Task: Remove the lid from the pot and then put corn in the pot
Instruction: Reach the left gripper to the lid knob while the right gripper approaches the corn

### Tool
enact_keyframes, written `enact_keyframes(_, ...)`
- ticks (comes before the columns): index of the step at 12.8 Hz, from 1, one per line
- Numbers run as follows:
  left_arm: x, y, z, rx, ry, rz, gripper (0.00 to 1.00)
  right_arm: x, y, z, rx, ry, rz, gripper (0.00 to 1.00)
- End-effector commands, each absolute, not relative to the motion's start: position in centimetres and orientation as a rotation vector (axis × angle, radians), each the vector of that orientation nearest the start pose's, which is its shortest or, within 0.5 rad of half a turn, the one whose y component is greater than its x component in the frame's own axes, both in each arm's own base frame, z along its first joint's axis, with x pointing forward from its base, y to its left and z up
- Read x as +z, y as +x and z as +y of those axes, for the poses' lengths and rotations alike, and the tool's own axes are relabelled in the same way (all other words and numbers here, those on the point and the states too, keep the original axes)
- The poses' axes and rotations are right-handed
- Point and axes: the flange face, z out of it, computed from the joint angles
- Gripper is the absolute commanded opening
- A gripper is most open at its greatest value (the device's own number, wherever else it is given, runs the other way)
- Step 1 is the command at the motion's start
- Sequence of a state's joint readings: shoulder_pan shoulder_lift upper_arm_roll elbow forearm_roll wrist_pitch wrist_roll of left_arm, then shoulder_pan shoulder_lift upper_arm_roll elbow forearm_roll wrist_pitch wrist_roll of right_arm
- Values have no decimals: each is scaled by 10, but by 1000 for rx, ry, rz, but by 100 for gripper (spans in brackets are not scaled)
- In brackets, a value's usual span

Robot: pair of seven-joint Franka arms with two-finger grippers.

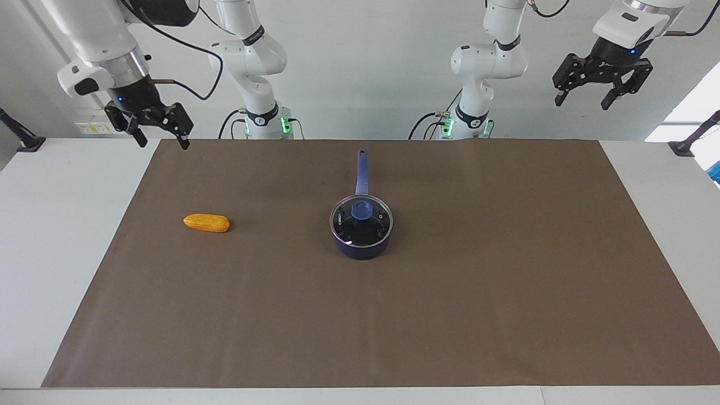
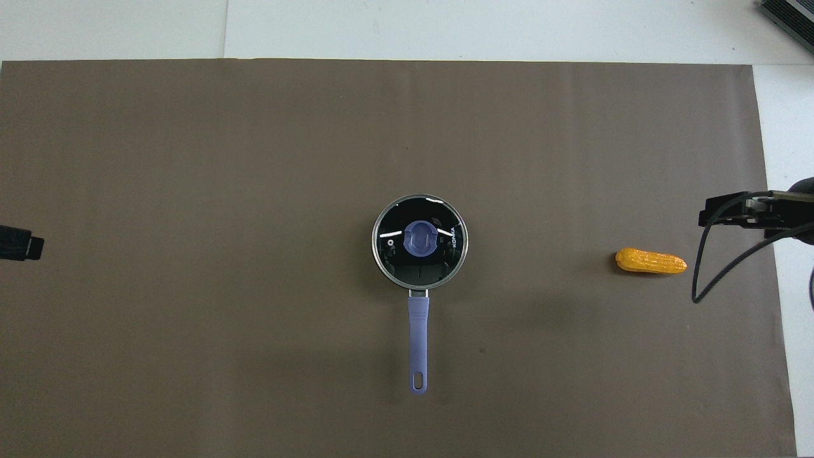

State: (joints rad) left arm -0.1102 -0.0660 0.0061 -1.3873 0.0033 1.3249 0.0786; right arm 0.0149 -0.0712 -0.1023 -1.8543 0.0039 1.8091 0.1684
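Observation:
The dark blue pot stands mid-mat with its long handle pointing toward the robots. The glass lid with a blue knob sits on it. The orange-yellow corn lies on its side toward the right arm's end of the mat. My right gripper hangs open and empty in the air over the mat's right-hand edge, at the corn's end; in the overhead view its tip shows just beside the corn. My left gripper waits open and high at the other end.
A brown mat covers most of the white table. A cable loops down from the right arm near the corn. Black stands sit at the table's corners near the robots.

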Motion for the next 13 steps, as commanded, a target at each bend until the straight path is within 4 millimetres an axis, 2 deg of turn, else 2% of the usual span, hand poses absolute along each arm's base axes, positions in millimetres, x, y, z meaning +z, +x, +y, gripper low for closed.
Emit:
enact_keyframes(1, 713, 501, -87, -59, -3139, 282, 100, 498, 548, -48, -2, -3082, 665, 100)
enact_keyframes(4, 694, 499, -140, -72, -3141, 306, 100, 448, 559, -53, 116, -3002, 1036, 100)
enact_keyframes(5, 684, 500, -159, -67, -3140, 318, 100, 434, 563, -55, 106, -2960, 1158, 100)
enact_keyframes(7, 669, 501, -190, -60, -3144, 301, 100, 403, 556, -63, 138, -2871, 1384, 100)
enact_keyframes(8, 659, 501, -215, -55, -3146, 281, 100, 389, 549, -73, 166, -2842, 1452, 100)
enact_keyframes(9, 648, 503, -237, -62, -3148, 257, 100, 377, 545, -76, 161, -2834, 1467, 100)
enact_keyframes(10, 640, 504, -254, -66, -3151, 250, 100, 367, 542, -74, 152, -2829, 1475, 100)
enact_keyframes(13, 613, 508, -295, -77, -3164, 197, 100, 332, 535, -97, 210, -2809, 1534, 100)
